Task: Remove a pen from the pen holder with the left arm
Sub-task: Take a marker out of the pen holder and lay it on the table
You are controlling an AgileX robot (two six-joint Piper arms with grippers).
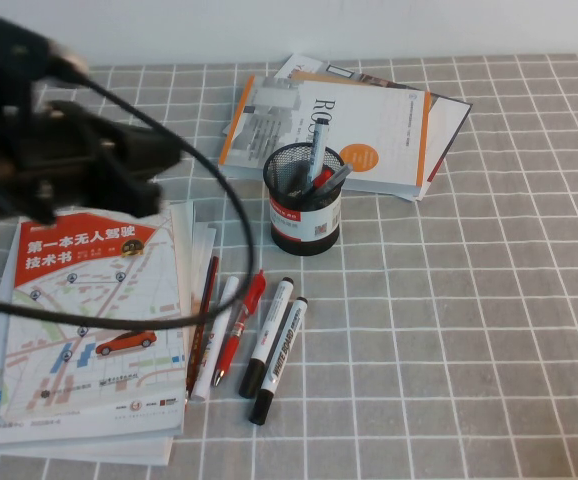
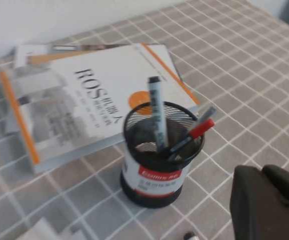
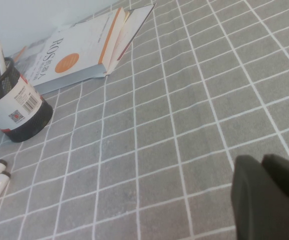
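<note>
Evidently we are in the approach: our left tool (image 2: 263, 174) hangs closed and empty above the map booklet (image 1: 89, 320), left of the black mesh pen holder (image 1: 305, 205). The holder stands on the grey checked surface (image 1: 489, 300) before the ROS book (image 1: 364, 125), with a grey marker (image 1: 316, 150) rising tallest from it. Next, we judge, the tool must spread, come over the rim, pinch that marker's exposed top and lift straight so the holder stays put. Our right tool (image 3: 261, 165), likewise closed and empty, hovers over that surface well apart from the holder.

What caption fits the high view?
Left claw, shut, hovers left of the holder; loose pens lie nearby; right claw off-frame over the table.
</note>
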